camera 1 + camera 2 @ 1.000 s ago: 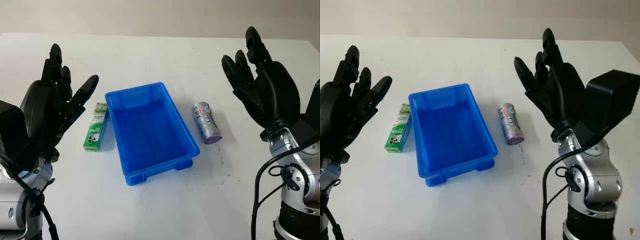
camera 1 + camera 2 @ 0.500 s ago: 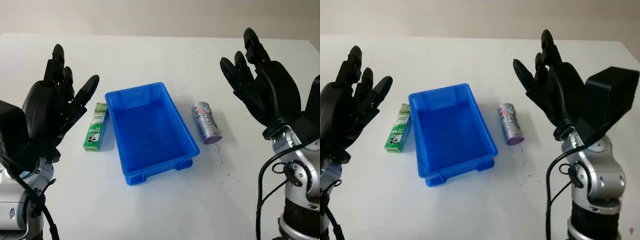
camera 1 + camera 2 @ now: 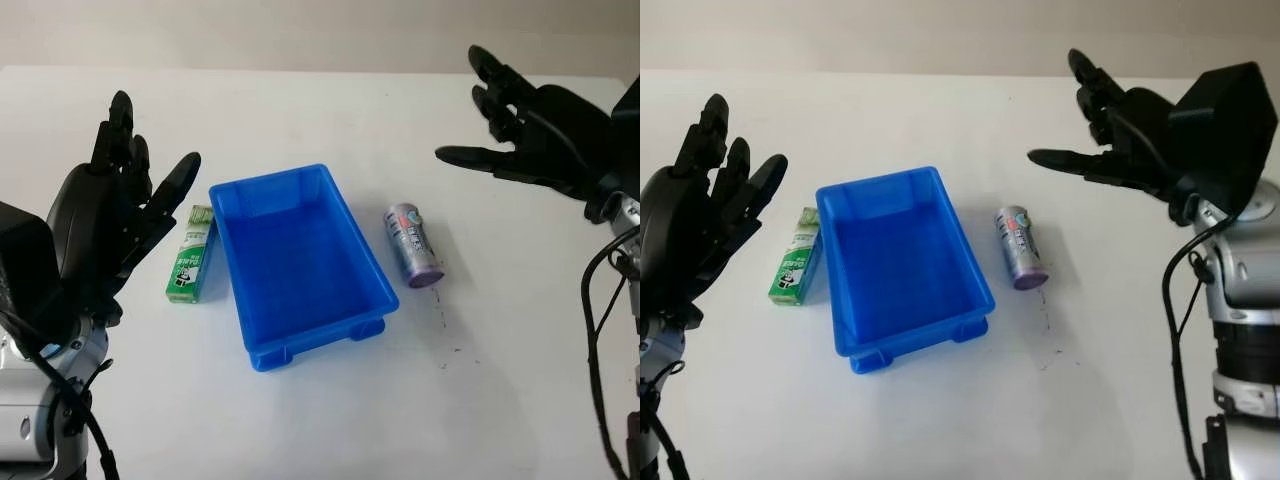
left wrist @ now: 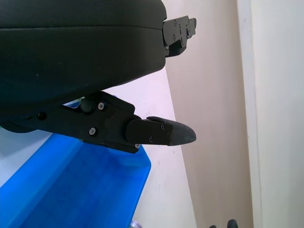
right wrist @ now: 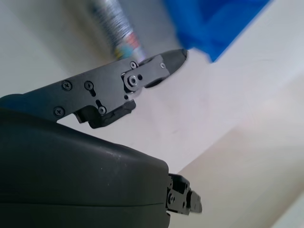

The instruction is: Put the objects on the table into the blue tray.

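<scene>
- The left hand [image 3: 95, 225] is raised at the near left of the worktop [image 3: 330, 410]. It is open and holds nothing.
- The box [image 3: 191, 255], green and white cardboard, lies flat just beside the tray's left wall. Its long axis goes from near to far. It is just to the right of the left hand, so this hand is the nearer one for it.
- The tray [image 3: 298, 262] is blue, smooth plastic, rectangular with low walls. Nothing is inside it yet.
- The can [image 3: 413, 245], a silver metal cylinder with a printed label, lies on its side near the tray's right wall. Its long axis also goes near to far. It could roll.
- The right hand [image 3: 535, 135] is open and empty, held above the far right of the worktop. The can lies nearer than its fingers [image 3: 468, 157] and to their left, so I judge the reach must come down and back.
</scene>
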You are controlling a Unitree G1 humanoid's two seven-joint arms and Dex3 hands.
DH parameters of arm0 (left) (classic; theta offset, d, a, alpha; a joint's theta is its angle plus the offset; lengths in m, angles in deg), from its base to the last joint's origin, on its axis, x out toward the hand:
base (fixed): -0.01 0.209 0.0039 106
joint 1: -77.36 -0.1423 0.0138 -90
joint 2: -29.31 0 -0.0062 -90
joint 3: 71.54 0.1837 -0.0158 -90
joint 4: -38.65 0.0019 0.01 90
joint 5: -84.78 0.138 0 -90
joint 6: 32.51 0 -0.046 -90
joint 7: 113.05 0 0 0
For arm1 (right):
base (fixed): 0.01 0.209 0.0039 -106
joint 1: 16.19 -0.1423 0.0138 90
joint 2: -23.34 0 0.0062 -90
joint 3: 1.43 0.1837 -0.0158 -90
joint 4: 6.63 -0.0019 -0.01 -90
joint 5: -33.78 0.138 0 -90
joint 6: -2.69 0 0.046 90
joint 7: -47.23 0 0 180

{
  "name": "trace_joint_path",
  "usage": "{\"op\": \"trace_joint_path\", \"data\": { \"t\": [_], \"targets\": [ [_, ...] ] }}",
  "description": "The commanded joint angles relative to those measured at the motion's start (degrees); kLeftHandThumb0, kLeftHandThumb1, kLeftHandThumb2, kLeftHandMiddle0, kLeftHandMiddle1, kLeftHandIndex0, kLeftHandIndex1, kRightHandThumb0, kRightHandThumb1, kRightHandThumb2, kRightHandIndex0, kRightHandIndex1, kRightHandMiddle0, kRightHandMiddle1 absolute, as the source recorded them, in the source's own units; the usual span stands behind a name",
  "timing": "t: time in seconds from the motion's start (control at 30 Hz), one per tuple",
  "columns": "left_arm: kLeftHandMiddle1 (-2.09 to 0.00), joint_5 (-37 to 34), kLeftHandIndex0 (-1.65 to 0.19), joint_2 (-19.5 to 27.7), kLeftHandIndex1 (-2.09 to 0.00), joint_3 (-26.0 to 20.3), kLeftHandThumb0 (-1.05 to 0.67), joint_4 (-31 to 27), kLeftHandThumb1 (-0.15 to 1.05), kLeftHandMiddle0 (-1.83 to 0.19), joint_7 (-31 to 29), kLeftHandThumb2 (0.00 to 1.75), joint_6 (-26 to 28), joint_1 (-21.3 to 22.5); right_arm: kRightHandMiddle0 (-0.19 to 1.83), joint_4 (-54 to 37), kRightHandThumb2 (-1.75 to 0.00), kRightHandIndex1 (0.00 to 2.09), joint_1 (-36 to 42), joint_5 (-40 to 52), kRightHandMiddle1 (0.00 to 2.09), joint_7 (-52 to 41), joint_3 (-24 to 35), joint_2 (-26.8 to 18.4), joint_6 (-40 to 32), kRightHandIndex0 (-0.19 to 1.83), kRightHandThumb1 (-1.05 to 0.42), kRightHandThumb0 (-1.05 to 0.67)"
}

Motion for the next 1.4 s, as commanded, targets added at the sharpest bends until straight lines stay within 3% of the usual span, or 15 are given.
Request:
{"op": "trace_joint_path", "data": {
  "t": [0.0,0.2,0.4,0.63,0.83,0.97,1.07,1.37],
  "targets": [
    [0.00,-0.09,0.19,0.28,0.00,-0.42,-0.48,-1.16,1.05,0.19,-0.15,0.24,0.19,-0.49,-0.09,3.36,-0.02,0.05,-2.56,-3.34,0.07,-0.34,-1.99,-2.32,4.38,-0.12,-0.77,-0.45],
    [-0.01,-0.07,0.19,-0.21,0.00,-0.43,-0.48,-1.16,1.05,0.19,0.25,0.22,0.36,-0.62,-0.01,14.06,-0.03,0.09,-6.43,-14.22,0.09,1.30,-7.19,-5.80,24.55,-0.02,-0.69,-0.45],
    [-0.02,-0.12,0.19,-0.37,0.00,-0.43,-0.49,-0.77,1.05,0.19,0.48,0.21,0.31,-0.45,0.04,18.46,-0.05,0.09,-8.56,-24.22,0.09,5.00,-11.20,-8.74,39.13,0.00,-0.69,-0.43],
    [-0.02,-0.48,0.19,-0.45,0.00,-0.57,-0.49,-0.10,1.05,0.19,0.10,0.21,-0.26,-0.31,0.13,21.83,-0.06,0.12,-11.42,-39.30,0.10,16.64,-16.43,-12.72,55.95,0.11,-0.68,-0.41],
    [0.00,-0.65,0.19,-0.25,0.00,-0.56,-0.49,0.25,1.05,0.19,-0.18,0.20,-0.36,-0.13,0.20,23.73,-0.07,0.12,-15.45,-51.43,0.11,26.03,-21.04,-15.45,65.13,0.17,-0.73,-0.43],
    [0.00,-0.71,0.19,-0.33,0.00,-0.40,-0.49,0.72,1.05,0.19,-0.42,0.21,-0.59,0.04,0.25,25.99,-0.10,0.10,-18.27,-59.97,0.10,36.64,-24.38,-16.77,70.43,0.22,-0.91,-0.17],
    [0.00,-0.64,0.19,-0.48,0.00,-0.10,-0.48,0.91,1.05,0.19,-0.29,0.22,-0.45,0.20,0.27,27.75,-0.09,0.10,-19.97,-65.53,0.10,44.36,-27.08,-17.02,71.98,0.24,-0.94,-0.08],
    [0.00,-0.16,0.19,-0.21,0.00,0.43,-0.49,1.77,1.05,0.19,-0.22,0.22,-1.14,0.32,0.29,32.13,-0.07,0.09,-24.33,-74.17,0.10,58.63,-34.05,-15.48,72.88,0.28,-0.94,-0.12]
  ]
}}
